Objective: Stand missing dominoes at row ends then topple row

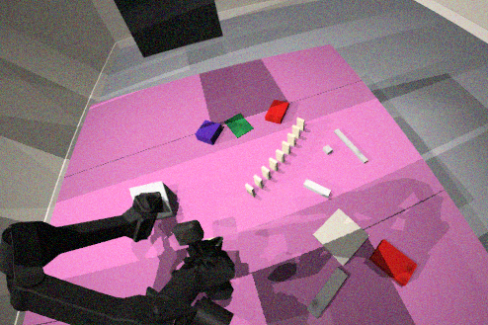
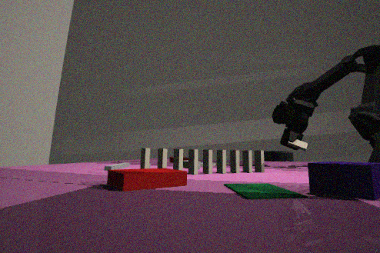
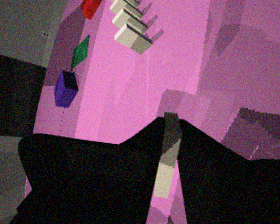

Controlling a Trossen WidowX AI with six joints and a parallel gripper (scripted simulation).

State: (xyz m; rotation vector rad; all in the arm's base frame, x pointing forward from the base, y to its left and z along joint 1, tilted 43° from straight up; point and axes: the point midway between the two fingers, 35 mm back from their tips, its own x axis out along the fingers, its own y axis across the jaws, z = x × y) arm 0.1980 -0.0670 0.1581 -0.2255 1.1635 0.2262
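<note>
Several cream dominoes stand upright in a slanting, evenly spaced row. The row's end nearest the arm is one domino [image 1: 250, 190] [image 2: 259, 161] [image 3: 132, 38]; the far end is another domino [image 1: 301, 123] [image 2: 145, 158]. My gripper [image 3: 169, 124] is shut on a cream domino [image 2: 298, 144] [image 3: 165, 180]. It holds that domino tilted, above the table, off to the arm's side of the row's near end and touching no standing domino. In the top view the arm's wrist mostly hides the held domino.
A purple block [image 1: 208, 131] [image 2: 342, 179], green tile [image 1: 238, 125] [image 2: 265, 191] and red block [image 1: 277, 112] [image 2: 150, 179] lie behind the row. White bars [image 1: 317, 188] [image 1: 351, 146] and a small cube [image 1: 328, 149] lie right. A cream slab [image 1: 341, 236], another red block [image 1: 393, 262] and grey bar [image 1: 328, 291] lie nearer.
</note>
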